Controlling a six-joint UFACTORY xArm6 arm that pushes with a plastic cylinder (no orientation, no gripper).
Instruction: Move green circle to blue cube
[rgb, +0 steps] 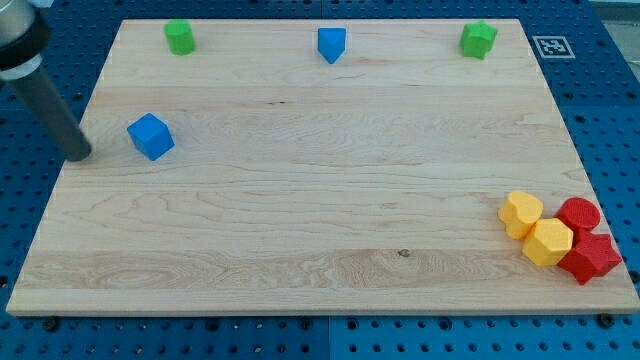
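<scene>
Tip: my tip (80, 153) rests on the worktop (300, 200); a bare rod, no jaws to clench.
Blue cube (150, 136): just to the tip's right.
Green circle (180, 37): near the top edge, up and right of the tip, well apart from the cube.

A robotics lab or test bench was indicated rather than a home or shop. A pale wooden worktop (320, 200) was laid on a blue perforated base plate (610, 100) with a regular grid of holes, and a black-and-white fiducial marker (552, 46) was fixed just beyond the board's top right corner. Small coloured plastic blocks, such as the blue cube (150, 136), were scattered on it.
</scene>
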